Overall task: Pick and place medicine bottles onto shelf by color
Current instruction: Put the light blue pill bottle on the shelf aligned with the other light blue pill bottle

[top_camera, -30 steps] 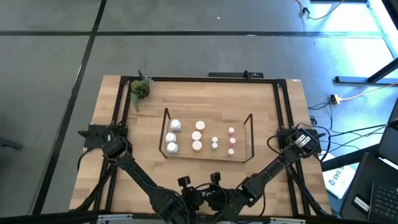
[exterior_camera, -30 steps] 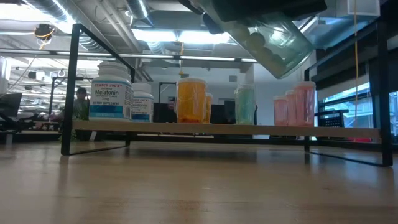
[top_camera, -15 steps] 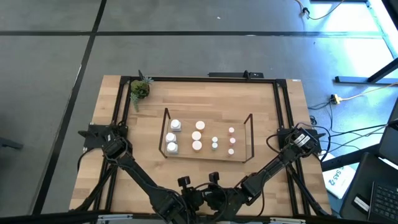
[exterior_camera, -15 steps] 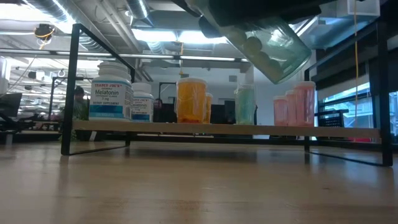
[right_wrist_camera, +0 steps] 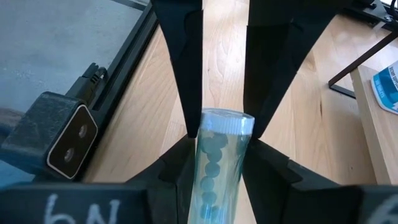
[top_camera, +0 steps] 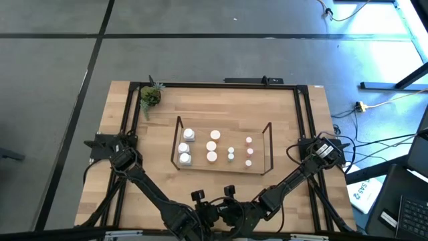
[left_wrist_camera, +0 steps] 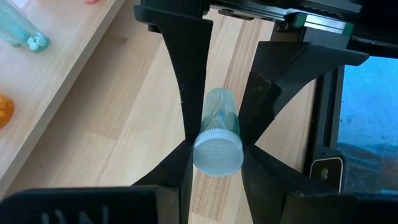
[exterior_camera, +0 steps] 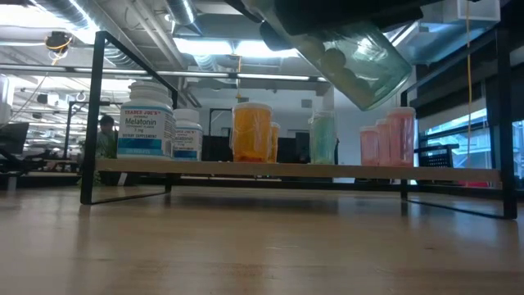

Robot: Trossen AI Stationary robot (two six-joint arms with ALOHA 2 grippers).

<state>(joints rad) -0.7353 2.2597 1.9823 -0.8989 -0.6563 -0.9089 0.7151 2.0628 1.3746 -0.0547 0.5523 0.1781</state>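
Teal bottle [left_wrist_camera: 217, 140] clamped by both left gripper [left_wrist_camera: 216, 152] and right gripper [right_wrist_camera: 221, 134], near counter [top_camera: 221, 107] edge, shelf [top_camera: 224, 164] beyond

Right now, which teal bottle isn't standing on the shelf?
The teal bottle tilted in the air, gripped by both the left gripper and right gripper. The other two teal bottles stand upright on the shelf.
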